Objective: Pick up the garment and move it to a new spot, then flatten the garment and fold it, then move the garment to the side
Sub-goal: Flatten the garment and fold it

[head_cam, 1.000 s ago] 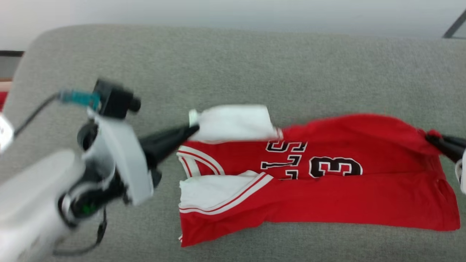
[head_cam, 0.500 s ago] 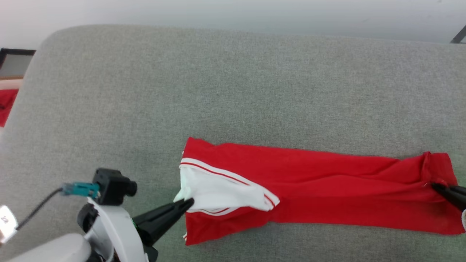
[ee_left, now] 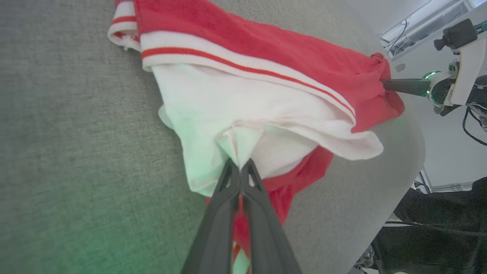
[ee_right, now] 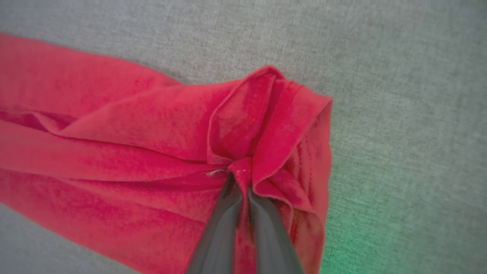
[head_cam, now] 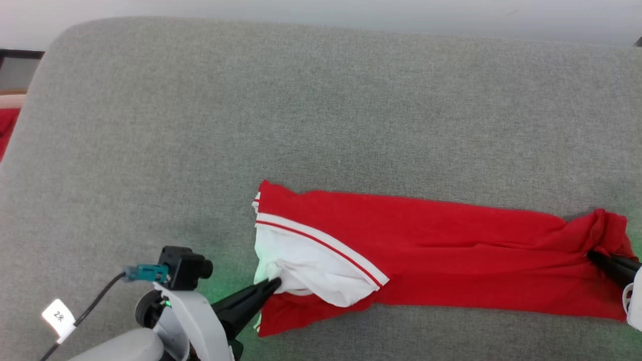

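The garment (head_cam: 441, 250) is a red jersey with a white side panel and white-red striped trim, folded lengthwise into a long band on the grey cushion. My left gripper (head_cam: 275, 285) is shut on the white panel (ee_left: 228, 114) at the band's left end. My right gripper (head_cam: 592, 255) is shut on the bunched red hem (ee_right: 258, 129) at the right end. In the left wrist view, my left gripper (ee_left: 239, 164) pinches a white fold, and the right gripper (ee_left: 384, 83) shows at the far corner. The lettering is hidden inside the fold.
The grey cushion (head_cam: 301, 110) spreads wide behind and to the left of the garment. Its front edge runs close under the band. A red cloth (head_cam: 6, 135) shows past the cushion's left edge. In the left wrist view, dark cables (ee_left: 471, 125) hang beyond the cushion.
Both grippers carried the garment's far edge toward me over the near half, hiding the number and lettering. The band now lies folded, and the left gripper sits lower in view.
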`<state>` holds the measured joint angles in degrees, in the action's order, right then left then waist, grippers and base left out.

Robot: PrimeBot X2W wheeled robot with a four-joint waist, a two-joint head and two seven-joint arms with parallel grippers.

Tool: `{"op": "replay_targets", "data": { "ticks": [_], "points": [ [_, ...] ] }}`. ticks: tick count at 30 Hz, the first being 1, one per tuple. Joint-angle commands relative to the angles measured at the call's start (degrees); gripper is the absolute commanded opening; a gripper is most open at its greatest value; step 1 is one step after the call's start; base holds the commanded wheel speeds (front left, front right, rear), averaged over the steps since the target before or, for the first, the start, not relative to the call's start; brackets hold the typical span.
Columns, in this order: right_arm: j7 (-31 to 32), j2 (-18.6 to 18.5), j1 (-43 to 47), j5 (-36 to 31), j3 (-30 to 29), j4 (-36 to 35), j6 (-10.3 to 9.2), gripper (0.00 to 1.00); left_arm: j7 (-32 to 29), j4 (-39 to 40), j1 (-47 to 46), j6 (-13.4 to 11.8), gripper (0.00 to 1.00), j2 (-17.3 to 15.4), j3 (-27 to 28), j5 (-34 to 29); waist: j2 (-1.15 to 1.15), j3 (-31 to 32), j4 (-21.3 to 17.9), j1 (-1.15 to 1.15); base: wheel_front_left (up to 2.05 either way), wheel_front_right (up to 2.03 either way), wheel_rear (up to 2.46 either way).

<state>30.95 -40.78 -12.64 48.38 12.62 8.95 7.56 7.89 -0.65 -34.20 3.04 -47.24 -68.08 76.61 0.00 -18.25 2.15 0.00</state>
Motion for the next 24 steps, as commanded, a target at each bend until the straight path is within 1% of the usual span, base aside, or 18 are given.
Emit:
{"op": "replay_targets", "data": {
  "ticks": [1, 2, 3, 4, 5, 6, 7, 12, 16, 19, 21, 24],
  "points": [
    [0.1, 0.6, 0.2, -0.5, 0.5, 1.4, -0.15, 0.0, 0.4, -0.3, 0.3, 0.2, 0.08, 0.0, 0.1, -0.2, 0.0, 0.0, 0.0, 0.0, 0.0, 0.0, 0.0],
    [-0.6, 1.0, 0.0, -0.6, 0.4, 1.5, -0.15, 0.0, 0.8, -1.0, 0.4, 0.4, 0.13, 0.5, 0.3, -0.2, 0.0, 0.1, 0.0, 0.0, 0.0, 0.0, 0.0],
    [-1.1, 1.4, -0.2, -0.3, 0.2, 1.5, -0.15, 0.13, 1.2, -1.5, 0.5, 0.5, 0.23, 0.9, 0.4, 0.0, 0.0, 0.3, 0.0, 0.0, 0.0, 0.0, 0.0],
    [-1.5, 1.9, -0.2, 0.2, 0.0, 1.6, -0.14, 0.35, 1.6, -2.0, 0.5, 0.6, 0.31, 1.1, 0.6, -0.1, 0.0, 0.6, 0.1, 0.0, 0.0, 0.0, 0.0],
    [-1.7, 2.2, -0.1, 0.8, -0.2, 1.5, -0.12, 0.49, 2.2, -2.4, 0.4, 0.8, 0.47, 1.3, 0.8, -0.2, 0.0, 1.0, 0.1, 0.0, 0.0, 0.0, 0.0],
    [-1.9, 2.5, 0.3, 1.3, -0.6, 1.5, -0.12, 0.83, 2.8, -2.5, 0.6, 1.0, 0.78, 1.5, 1.1, 0.0, 0.0, 1.5, 0.2, 0.0, 0.0, 0.0, 0.0],
    [-1.8, 2.6, 0.7, 1.9, -1.0, 1.4, -0.12, 1.0, 3.3, -2.5, 0.8, 1.1, 1.0, 1.6, 1.3, 0.1, 0.0, 1.9, 0.4, 0.0, 0.0, 0.0, 0.0],
    [-0.2, 1.4, 3.3, 3.5, -3.3, -0.9, -0.12, 1.0, 5.9, -0.8, 3.1, 1.0, 1.0, 1.2, 3.8, 1.4, 0.0, 4.3, 1.1, 0.0, 0.0, 0.0, 0.0],
    [1.5, 0.6, 5.6, 4.9, -6.6, -2.4, -0.11, 1.0, 6.9, 0.3, 5.7, -0.6, 1.0, 1.7, 6.4, 0.9, 0.0, 5.9, 2.3, 0.0, 0.0, 0.0, 0.0],
    [2.9, 0.3, 7.4, 5.0, -9.5, -2.3, -0.11, 1.0, 7.2, 0.2, 8.1, -1.9, 1.0, 3.1, 9.0, -0.1, 0.0, 6.8, 3.6, 0.0, 0.0, 0.0, 0.0],
    [4.3, 0.4, 8.4, 4.9, -11.1, -1.9, -0.11, 1.0, 7.3, -0.5, 9.8, -2.9, 1.0, 4.7, 12.0, -1.2, 0.0, 7.4, 4.5, 0.0, 0.0, 0.0, 0.0],
    [7.0, 0.7, 9.6, 4.3, -13.2, -1.1, -0.11, 1.0, 7.3, -1.6, 13.2, -4.3, 1.0, 7.4, 17.5, -4.7, 0.0, 7.9, 5.9, 0.0, 0.0, 0.0, 0.0]
  ]
}}
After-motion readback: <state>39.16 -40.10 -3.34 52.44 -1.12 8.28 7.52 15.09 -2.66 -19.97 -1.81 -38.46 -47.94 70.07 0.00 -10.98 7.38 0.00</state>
